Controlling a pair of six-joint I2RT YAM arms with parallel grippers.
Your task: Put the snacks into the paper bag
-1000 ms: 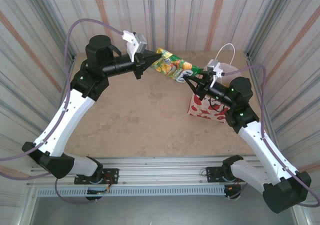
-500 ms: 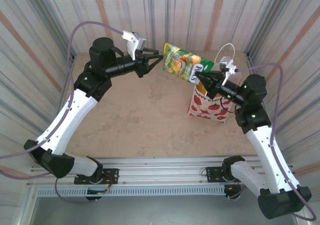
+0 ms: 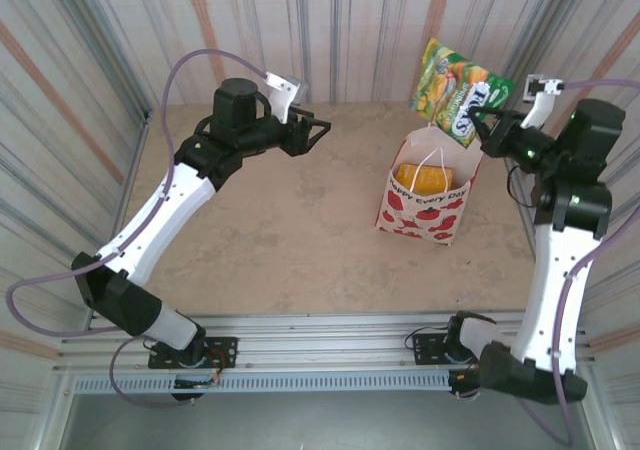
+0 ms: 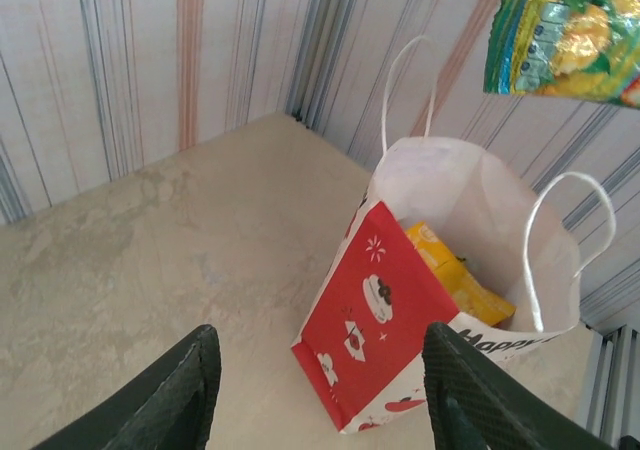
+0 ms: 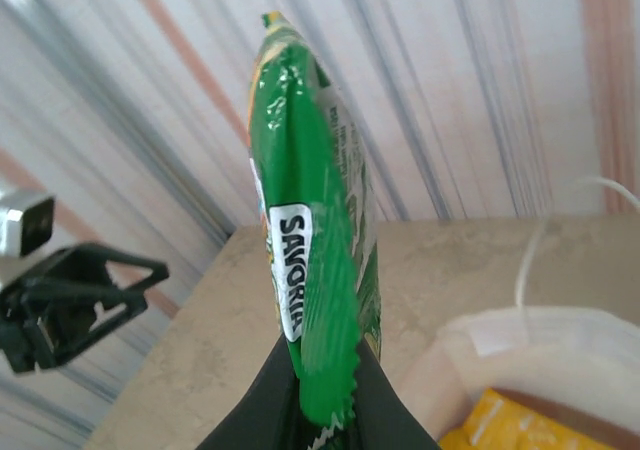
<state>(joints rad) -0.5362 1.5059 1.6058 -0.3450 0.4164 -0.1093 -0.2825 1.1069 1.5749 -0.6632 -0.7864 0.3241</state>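
One bag (image 3: 412, 217) stands upright on the table (image 3: 280, 230), at about 3 o'clock from the table's middle in the top view, with its mouth open. Two packets show: a green packet (image 3: 458, 92) up in the air and an orange packet (image 3: 424, 178) lying inside the bag. Striped walls (image 3: 330, 30) close the table in on three sides. Nothing stands between the green packet and the bag's mouth.

The right gripper (image 3: 483, 127) is clenched on the green packet's lower edge. From the fingers the packet rises toward 11 o'clock. It hangs at 1 o'clock of the bag, clear of it.

The left gripper (image 3: 322, 130) hangs at 10 o'clock of the bag, well apart from it. Its jaws are released and empty, and they point toward 3 o'clock, at the bag.
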